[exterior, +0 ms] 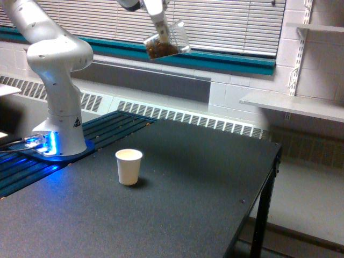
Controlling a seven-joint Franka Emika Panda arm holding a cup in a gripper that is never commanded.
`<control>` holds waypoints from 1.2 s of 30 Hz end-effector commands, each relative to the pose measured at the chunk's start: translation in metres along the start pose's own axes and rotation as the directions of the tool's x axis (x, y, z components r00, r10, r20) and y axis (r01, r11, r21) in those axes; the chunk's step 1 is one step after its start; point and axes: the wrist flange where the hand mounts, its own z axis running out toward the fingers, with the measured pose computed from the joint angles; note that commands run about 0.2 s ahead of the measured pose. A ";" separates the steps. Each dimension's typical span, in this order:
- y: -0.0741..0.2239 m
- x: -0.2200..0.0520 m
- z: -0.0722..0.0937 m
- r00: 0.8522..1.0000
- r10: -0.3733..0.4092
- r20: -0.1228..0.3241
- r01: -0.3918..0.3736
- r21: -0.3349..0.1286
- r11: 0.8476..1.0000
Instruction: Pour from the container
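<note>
I see my pincer (159,29) clamped on the tilted clear cylindrical jar of brown pieces (165,45), the small white paper cup (129,166) well below on the black tabletop (177,215).

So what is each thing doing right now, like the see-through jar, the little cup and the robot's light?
container: held high in the air, tilted, brown pieces inside.
gripper: shut on the container.
paper cup: upright on the table, open top, not under the container.
robot base light: glowing blue.
window blinds: lowered.

Clear container (167,42) tilted high above table, brown pieces inside.
</note>
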 end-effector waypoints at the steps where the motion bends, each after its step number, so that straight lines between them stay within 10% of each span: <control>1: 0.004 -0.016 0.008 1.000 0.005 0.026 -0.005 -0.022 1.000; 36: 0.049 -0.076 0.031 0.986 0.137 0.100 -0.123 -0.129 0.984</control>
